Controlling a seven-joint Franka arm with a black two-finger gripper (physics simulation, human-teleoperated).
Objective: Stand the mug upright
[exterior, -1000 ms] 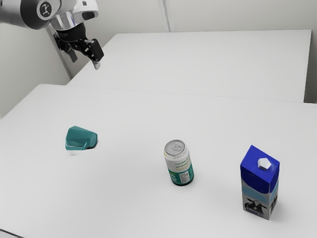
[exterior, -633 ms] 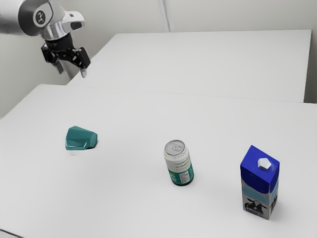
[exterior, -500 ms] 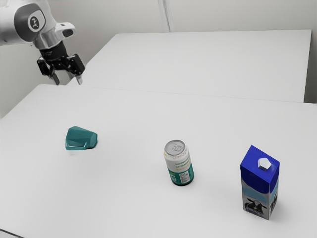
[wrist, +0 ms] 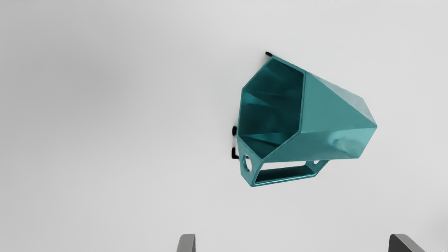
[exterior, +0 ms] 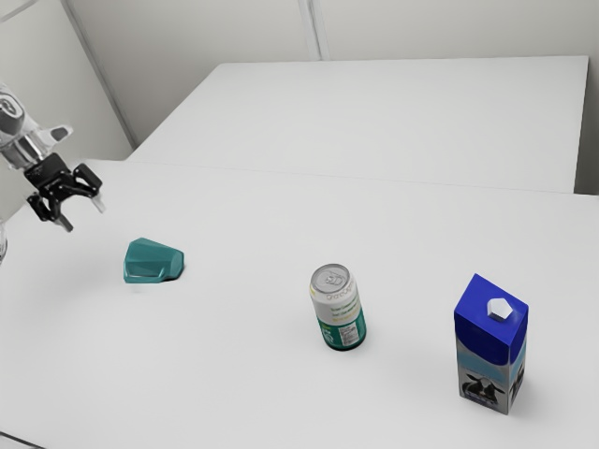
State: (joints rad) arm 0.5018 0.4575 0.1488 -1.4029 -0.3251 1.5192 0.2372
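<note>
Objects on the table (exterior: 234,383): three
Mug (wrist: 329,136): one
Mug handle (wrist: 285,174): one
Drink can (exterior: 339,309): one
Milk carton (exterior: 487,351): one
Carton cap (exterior: 500,308): one

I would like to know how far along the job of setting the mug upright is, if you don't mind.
None of the righting looks done: the mug lies on its side, its open mouth facing sideways. In hand seems to be the approach: the tool hangs near it, fingers apart, nothing between them. Left are closing on the mug, tipping it onto its base and letting go.
</note>
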